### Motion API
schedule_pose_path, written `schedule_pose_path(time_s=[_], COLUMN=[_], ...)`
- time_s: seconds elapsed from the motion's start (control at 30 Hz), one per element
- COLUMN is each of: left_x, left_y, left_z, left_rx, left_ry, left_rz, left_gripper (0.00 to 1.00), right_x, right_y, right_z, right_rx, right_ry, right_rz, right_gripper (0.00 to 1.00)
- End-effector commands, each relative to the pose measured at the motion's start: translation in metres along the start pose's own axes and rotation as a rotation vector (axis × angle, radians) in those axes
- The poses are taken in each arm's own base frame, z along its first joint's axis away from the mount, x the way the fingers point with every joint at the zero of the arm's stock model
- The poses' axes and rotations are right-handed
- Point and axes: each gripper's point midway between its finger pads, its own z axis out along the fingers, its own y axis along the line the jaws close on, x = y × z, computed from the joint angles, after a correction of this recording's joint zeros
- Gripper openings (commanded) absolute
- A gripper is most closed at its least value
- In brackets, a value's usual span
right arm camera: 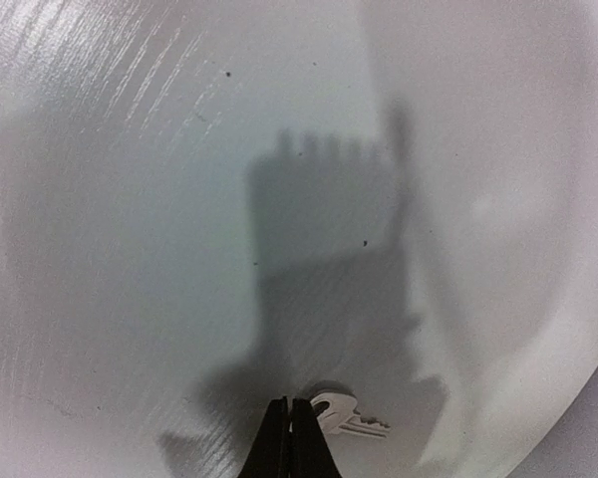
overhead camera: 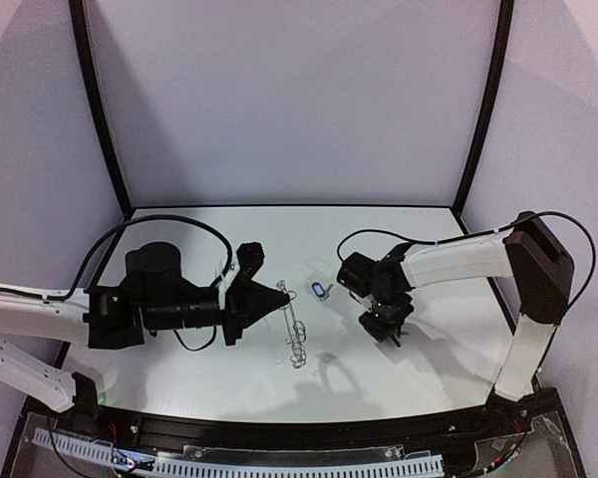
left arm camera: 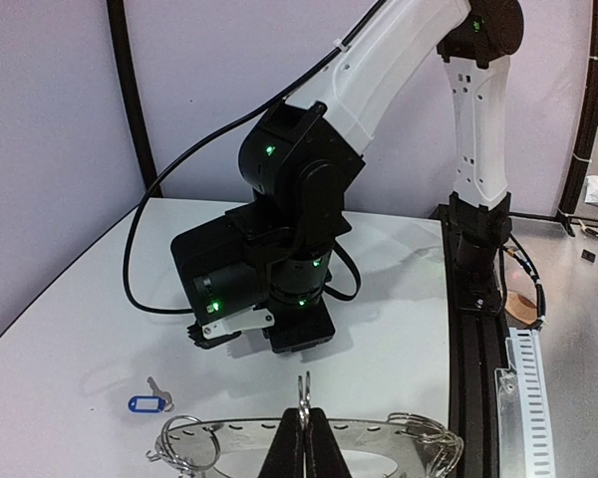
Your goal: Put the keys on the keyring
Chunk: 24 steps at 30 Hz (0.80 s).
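My left gripper (left arm camera: 305, 413) is shut on one silver wire loop (left arm camera: 304, 386) at the rim of the keyring (left arm camera: 237, 439), an open ring with small wire loops around it that it holds up on edge above the table. The keyring (overhead camera: 295, 334) hangs just right of the left gripper (overhead camera: 285, 296). A key with a blue tag (left arm camera: 149, 402) lies on the table right of the ring, also seen as the blue tag key (overhead camera: 320, 290). My right gripper (right arm camera: 291, 410) is shut at the table. A small pale key (right arm camera: 345, 413) lies flat against its right fingertip, not between the fingers. The right gripper (overhead camera: 391, 337) covers that key from above.
The right arm's black wrist (left arm camera: 279, 259) stands on the table to the right of the held ring. A black rail (left arm camera: 468, 329) runs along the table's front edge. Black frame posts (overhead camera: 100, 110) rise at the back corners before white walls.
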Motion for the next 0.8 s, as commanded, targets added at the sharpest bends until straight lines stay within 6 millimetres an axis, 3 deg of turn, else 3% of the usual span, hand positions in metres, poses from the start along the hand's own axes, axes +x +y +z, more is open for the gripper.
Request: schedule_pose_path(time_s=[0.0, 0.2, 0.37, 0.57, 0.77], left_x=[-0.007, -0.007, -0.006, -0.010, -0.013], left_y=[-0.001, 0.004, 0.007, 0.007, 0.002], left_z=[-0.005, -0.009, -0.015, -0.022, -0.023], left_rx=[0.004, -0.022, -0.042, -0.048, -0.015], left_ry=[-0.025, -0.018, 0.000, 0.002, 0.016], left_rz=[-0.007, 0.024, 0.079, 0.124, 0.143], left_gripper=[0.01, 0.01, 0.01, 0.01, 0.01], right_x=[-0.006, -0.017, -0.022, -0.014, -0.006], right_y=[0.001, 0.009, 0.034, 0.056, 0.065], right_z=[-0.009, -0.054, -0.118, -0.194, -0.249], right_rx=[-0.018, -0.158, -0.413, -0.635, -0.765], right_ry=[-0.055, -0.199, -0.448, -0.762, -0.948], right_rz=[0.000, -0.048, -0.171, -0.358, -0.473], right_gripper=[0.00, 0.00, 0.00, 0.00, 0.00])
